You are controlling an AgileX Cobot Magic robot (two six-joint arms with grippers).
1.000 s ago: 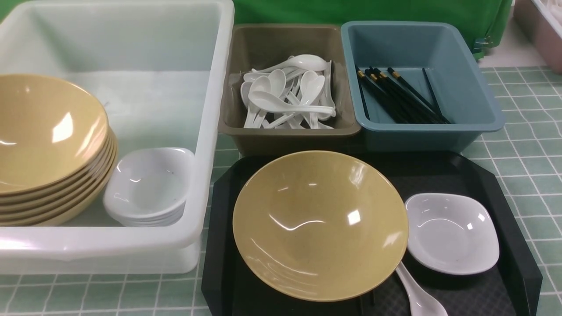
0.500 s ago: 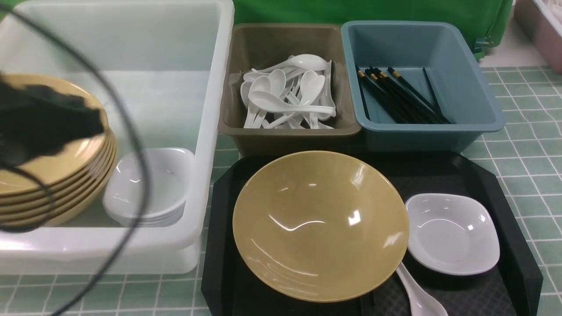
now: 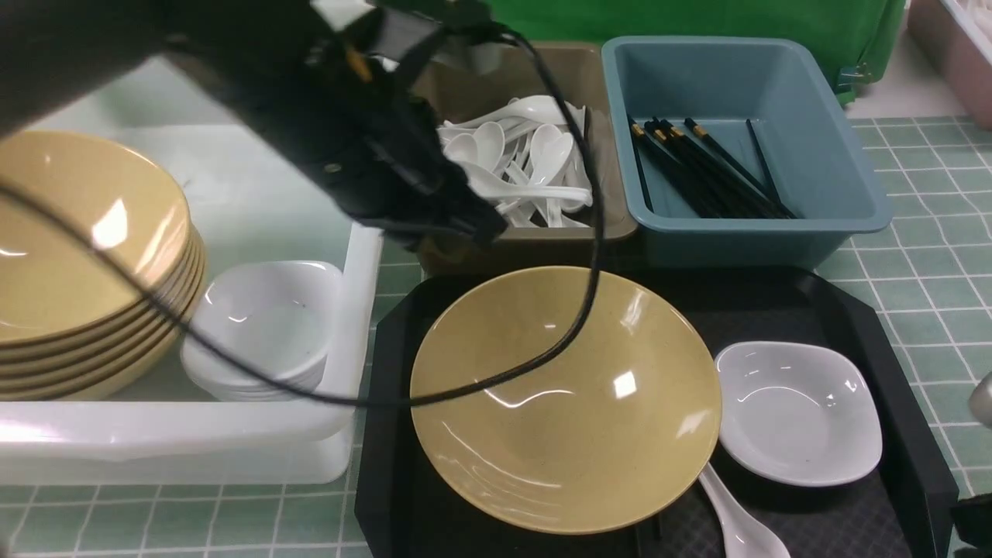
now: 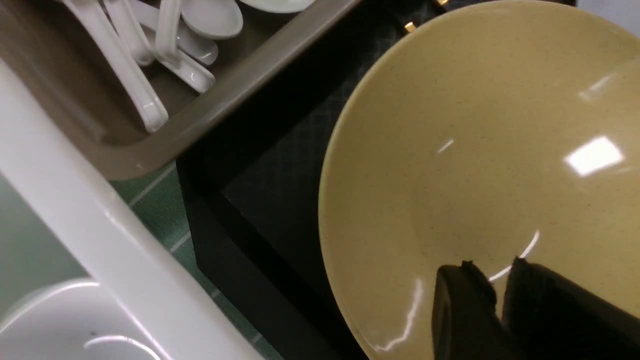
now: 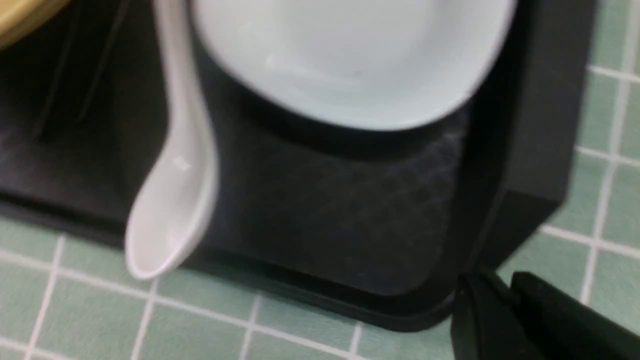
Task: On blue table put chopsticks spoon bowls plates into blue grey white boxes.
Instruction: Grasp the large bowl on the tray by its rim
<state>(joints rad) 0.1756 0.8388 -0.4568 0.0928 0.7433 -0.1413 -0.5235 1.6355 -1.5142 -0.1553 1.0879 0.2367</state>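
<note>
Step, I think: get round shiny tan bowl [image 3: 566, 399], picture middle | left tool [image 4: 495, 270]: slightly apart, empty; right tool [image 5: 500, 284]: empty, open or closed cannot be told | next: open wider, pinch rim

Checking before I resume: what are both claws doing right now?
Left claw: open a crack, empty, over the bowl.
Right claw: empty; open or closed cannot be told.
</note>
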